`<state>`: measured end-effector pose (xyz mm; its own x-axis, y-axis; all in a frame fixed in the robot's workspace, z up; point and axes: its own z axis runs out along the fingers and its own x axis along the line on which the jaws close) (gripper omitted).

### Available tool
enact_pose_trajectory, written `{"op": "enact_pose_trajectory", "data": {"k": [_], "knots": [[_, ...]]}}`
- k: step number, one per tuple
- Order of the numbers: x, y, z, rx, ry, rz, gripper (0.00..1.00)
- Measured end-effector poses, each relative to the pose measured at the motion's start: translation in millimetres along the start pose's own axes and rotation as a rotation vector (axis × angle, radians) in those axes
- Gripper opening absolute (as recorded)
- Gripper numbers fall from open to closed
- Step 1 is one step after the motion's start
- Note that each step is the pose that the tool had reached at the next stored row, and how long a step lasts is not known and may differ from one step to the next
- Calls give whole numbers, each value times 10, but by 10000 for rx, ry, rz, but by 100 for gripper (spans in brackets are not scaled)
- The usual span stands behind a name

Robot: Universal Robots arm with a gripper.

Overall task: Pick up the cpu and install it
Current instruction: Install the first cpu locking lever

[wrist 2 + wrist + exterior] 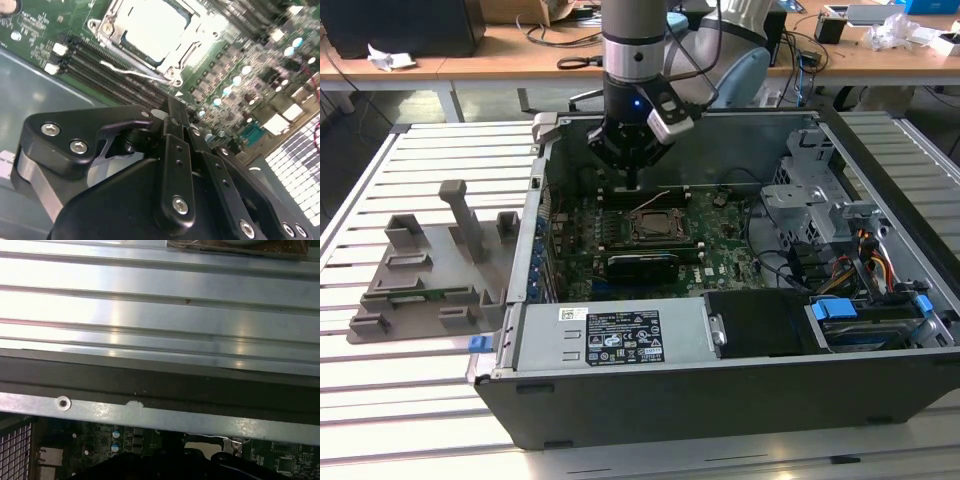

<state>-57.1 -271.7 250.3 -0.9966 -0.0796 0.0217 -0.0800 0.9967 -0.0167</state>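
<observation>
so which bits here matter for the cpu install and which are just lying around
For the job:
- cpu, seated in the socket frame
- gripper, above the motherboard

Lying about:
- grey fixture tray
- hard drive with blue tabs
- desk clutter

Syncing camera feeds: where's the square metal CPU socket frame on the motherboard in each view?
Exterior view: square metal socket frame mid-board in the open case, just beneath the arm.
Second wrist view: socket frame beside the long black memory slots.
First wrist view: cannot tell; a pale patch past the case's metal edge may be it.
Shared landmark: green motherboard.
</observation>
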Motion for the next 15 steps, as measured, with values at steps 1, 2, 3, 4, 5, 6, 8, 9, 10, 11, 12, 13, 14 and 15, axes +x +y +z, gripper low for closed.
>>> {"op": "enact_pose_trajectory", "data": {"k": [1, 2, 3, 4, 5, 6, 8, 9, 10, 11, 12, 13, 14, 15], "knots": [[0, -1, 5, -1, -1, 1, 11], [-1, -3, 16, 0, 3, 2, 11], [-1, -2, 26, 0, 4, 2, 11], [-2, -2, 37, 0, 6, 2, 11], [-2, -2, 68, 0, 11, 2, 11], [-3, -2, 87, 0, 13, 2, 11], [-7, -1, 125, -2, 17, -1, 11], [-12, -1, 139, -3, 19, 0, 11], [-25, -2, 155, -3, 18, 15, 11], [-33, -2, 165, -2, 19, 31, 11], [-45, -3, 186, -4, 20, 61, 11], [-53, -4, 199, -3, 22, 76, 11], [-64, -4, 209, -3, 22, 80, 11], [-78, -5, 220, -4, 22, 83, 11]]}}
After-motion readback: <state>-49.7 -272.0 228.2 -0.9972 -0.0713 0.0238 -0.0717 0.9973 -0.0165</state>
